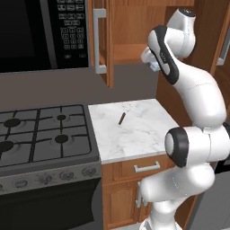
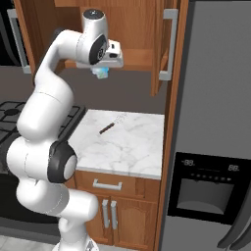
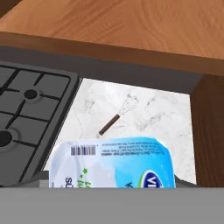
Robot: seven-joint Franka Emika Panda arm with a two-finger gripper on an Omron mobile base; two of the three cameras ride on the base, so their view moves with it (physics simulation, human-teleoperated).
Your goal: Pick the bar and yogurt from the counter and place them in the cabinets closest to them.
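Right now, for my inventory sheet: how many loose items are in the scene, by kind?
Yogurt cups: 1, the yogurt, held in the claw up by the cabinet shelf
Whisks: 1, the whisk, lying on the counter
Total: 2

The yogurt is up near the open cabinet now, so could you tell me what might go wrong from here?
The yogurt hangs in the gripper below the cabinet shelf, so it could strike the shelf's front edge. If it slips, it drops to the counter near the whisk.
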